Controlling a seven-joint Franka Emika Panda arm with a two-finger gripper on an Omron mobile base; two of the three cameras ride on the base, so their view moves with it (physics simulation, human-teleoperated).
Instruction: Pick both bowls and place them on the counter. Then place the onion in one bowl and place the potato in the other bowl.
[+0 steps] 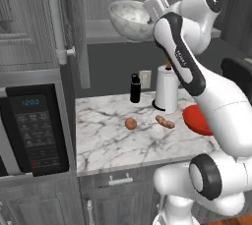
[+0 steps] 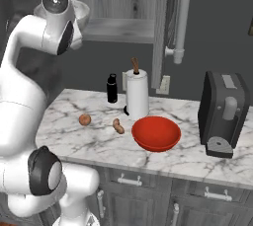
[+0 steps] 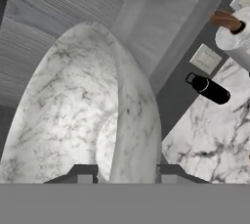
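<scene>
Your gripper [image 3: 126,171] is pinching the rim of the marble bowl [image 1: 129,18]: in the hand view one dark fingertip [image 3: 84,174] sits inside the bowl and the other outside the wall, with the rim running up between them. The bowl is tilted, its mouth turned up and toward the right in the left base view, up at the level of the grey shelf [image 1: 101,31] in the open cabinet (whether its base touches the shelf you cannot tell). In the right base view the bowl's rim [image 2: 81,10] peeks out just behind the arm's upper joint.

Everything else lies well below the hand on the marble counter [image 1: 106,138]. The red bowl [image 2: 156,133] sits upright on the counter, below and off to the arm's side of the hand, close to the front edge; in the left base view the forearm hides part of it [image 1: 196,119]. The onion [image 1: 130,124] and the potato [image 1: 165,121] lie near each other but apart on the bare marble, roughly straight below the hand, neither in a bowl. The potato lies just beside the red bowl, not touching it.

Behind them stands a white paper towel roll [image 2: 137,93] on a holder, with a black bottle [image 2: 112,88] just next to it by the back wall. A dark coffee machine [image 2: 222,113] stands beyond the red bowl, far from the hand. A microwave [image 1: 34,129] sits below the hand on the opposite side, past the counter's end.
</scene>
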